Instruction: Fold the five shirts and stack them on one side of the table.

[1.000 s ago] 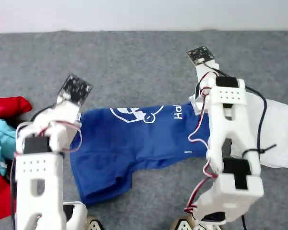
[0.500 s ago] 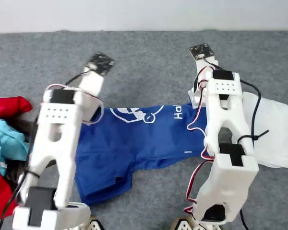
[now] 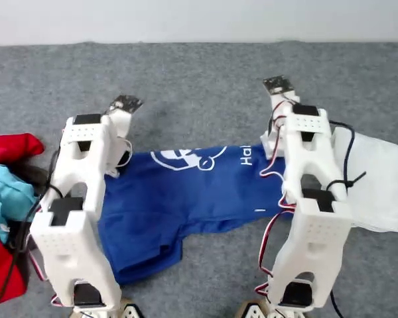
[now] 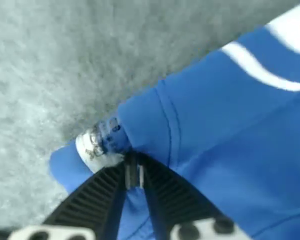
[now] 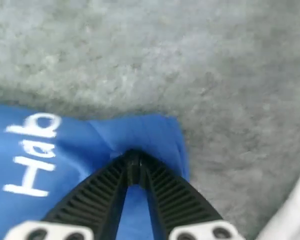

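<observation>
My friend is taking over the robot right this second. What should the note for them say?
Left gripper: shut on the blue shirt, at its edge by the label.
Right gripper: shut on another corner of the same shirt.
Things: blue shirt spread, partly rumpled, mid-table; white shirt beside the right arm; red cloth and teal cloth bunched beside the left arm.
Done: both grips set on the blue shirt's far edge.
Left: fold it, then the others, and stack them.
</observation>
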`<state>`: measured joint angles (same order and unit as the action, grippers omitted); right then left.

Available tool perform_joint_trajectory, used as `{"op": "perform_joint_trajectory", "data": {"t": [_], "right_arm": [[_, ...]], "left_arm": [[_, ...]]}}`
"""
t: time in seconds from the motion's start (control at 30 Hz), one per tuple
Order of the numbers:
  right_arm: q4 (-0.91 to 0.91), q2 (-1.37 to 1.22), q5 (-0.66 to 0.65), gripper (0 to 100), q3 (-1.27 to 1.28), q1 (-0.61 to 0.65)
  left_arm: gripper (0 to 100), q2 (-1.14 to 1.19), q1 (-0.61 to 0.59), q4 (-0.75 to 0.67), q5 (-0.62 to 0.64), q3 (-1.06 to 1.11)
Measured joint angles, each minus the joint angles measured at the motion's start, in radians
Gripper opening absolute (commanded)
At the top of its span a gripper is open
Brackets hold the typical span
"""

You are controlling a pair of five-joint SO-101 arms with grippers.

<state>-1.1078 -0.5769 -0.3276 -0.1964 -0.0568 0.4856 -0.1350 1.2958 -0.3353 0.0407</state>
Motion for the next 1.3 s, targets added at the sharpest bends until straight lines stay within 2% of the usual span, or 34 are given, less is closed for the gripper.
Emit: {"op": "perform_joint_trajectory", "data": {"t": [0.13,0.27,0.4,0.53,0.7,0.9,1.13,1.3], "right_arm": [[-0.014,-0.006,0.000,1.0,-0.054,-0.069],[-0.112,-0.006,0.000,1.0,-0.140,-0.117],[-0.224,-0.006,0.000,1.0,-0.221,-0.117],[-0.284,-0.006,0.000,1.0,-0.279,-0.089],[-0.264,-0.018,0.000,1.0,-0.290,0.005],[-0.147,-0.115,0.000,1.0,-0.290,0.075],[-0.120,-0.222,0.002,1.0,-0.318,0.044],[-0.198,-0.232,0.000,1.0,-0.381,-0.049]], "left_arm": [[1,0.052,-0.026,0.049,0.000,-0.068],[1,0.040,-0.049,0.063,0.000,-0.071],[1,-0.023,-0.051,0.109,0.002,-0.066],[1,-0.141,0.012,0.146,0.000,-0.066],[1,-0.219,0.094,0.155,0.000,-0.066],[1,-0.152,0.121,0.114,0.000,-0.066],[1,0.049,0.081,0.091,0.000,-0.068],[1,0.052,0.049,0.091,0.000,-0.075]]}}
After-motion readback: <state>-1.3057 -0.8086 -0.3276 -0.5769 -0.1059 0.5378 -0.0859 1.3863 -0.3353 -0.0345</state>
